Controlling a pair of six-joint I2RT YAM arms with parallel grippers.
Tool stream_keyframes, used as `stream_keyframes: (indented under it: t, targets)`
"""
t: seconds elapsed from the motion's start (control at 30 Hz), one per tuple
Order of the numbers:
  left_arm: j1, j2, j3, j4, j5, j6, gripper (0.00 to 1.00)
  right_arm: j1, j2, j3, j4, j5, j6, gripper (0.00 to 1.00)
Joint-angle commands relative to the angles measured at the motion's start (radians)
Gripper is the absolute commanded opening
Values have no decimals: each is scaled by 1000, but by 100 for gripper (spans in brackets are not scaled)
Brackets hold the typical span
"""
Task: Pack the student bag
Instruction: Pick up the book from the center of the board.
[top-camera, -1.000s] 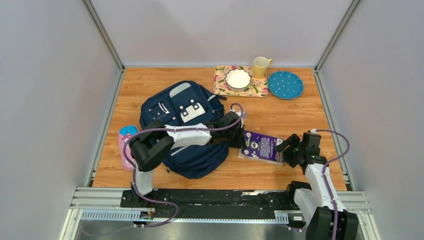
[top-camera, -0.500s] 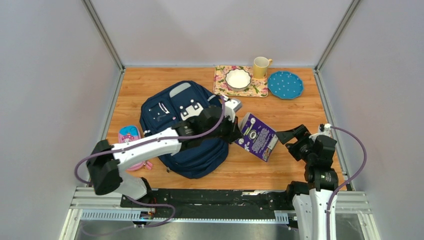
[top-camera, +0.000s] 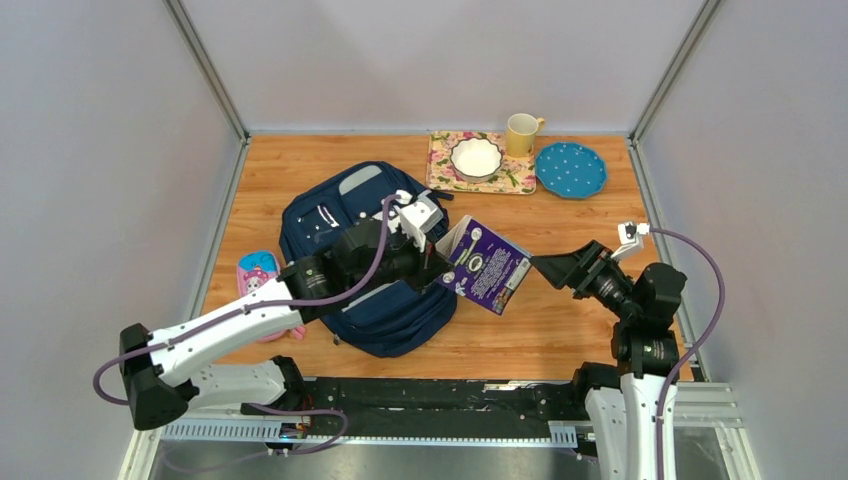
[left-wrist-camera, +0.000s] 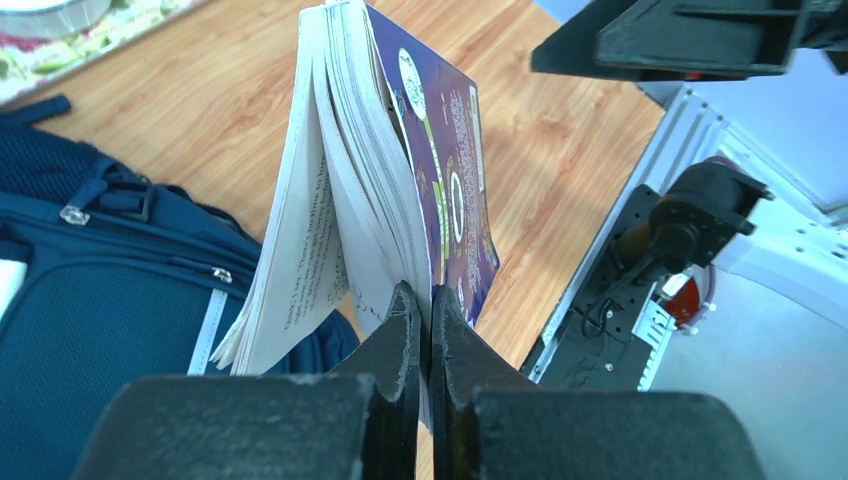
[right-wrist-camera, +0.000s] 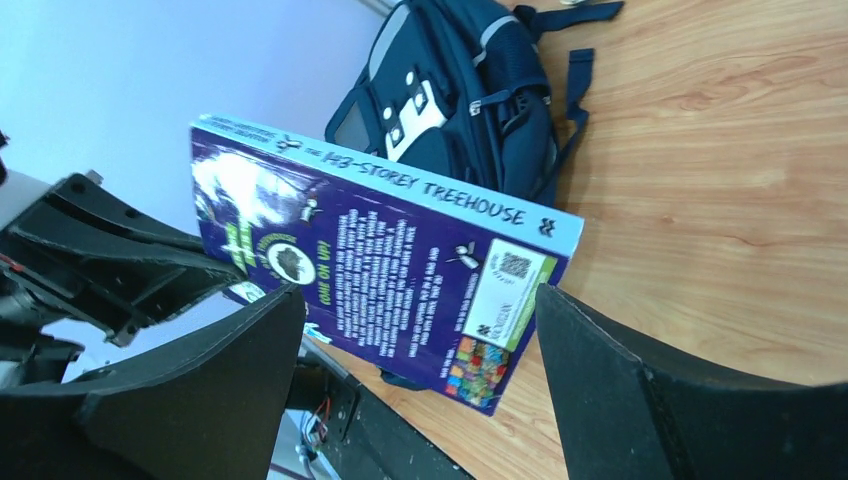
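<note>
Top view: I see student bag lying on surface, left of centre. Left gripper clamped on purple book, book raised, tilted, just right of bag. Right gripper spread wide near book, not touching.
Left wrist: jaws pinch book's edge, pages fanning.
Right wrist: cover framed between spread fingers, bag behind.

Left hand pinched closed, arm stretched forward, right hand spread wide.

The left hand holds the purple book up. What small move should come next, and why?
Probably pass the book to the right hand: the left hand is shut on its pages, holding it upright, and the right hand stands open, apart from it.
</note>
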Motion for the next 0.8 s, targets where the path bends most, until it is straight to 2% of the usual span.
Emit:
stream_keyframes:
  t: [0.0, 0.1, 0.27, 0.37, 0.77]
  targets:
    - [9, -107, 13, 92, 65, 52, 0, 2, 30, 19, 70, -117, -52, 88]
    - [17, -141, 15, 91, 91, 61, 0, 7, 41, 30, 61, -141, -112, 88]
    - [28, -184, -8, 123, 151, 52, 0, 22, 59, 13, 140, -216, -86, 88]
    - [35, -202, -24, 161, 183, 38, 0, 42, 64, -17, 248, -262, -20, 88]
    - [130, -210, -62, 315, 390, -74, 0, 160, 112, -19, 321, -250, -78, 89]
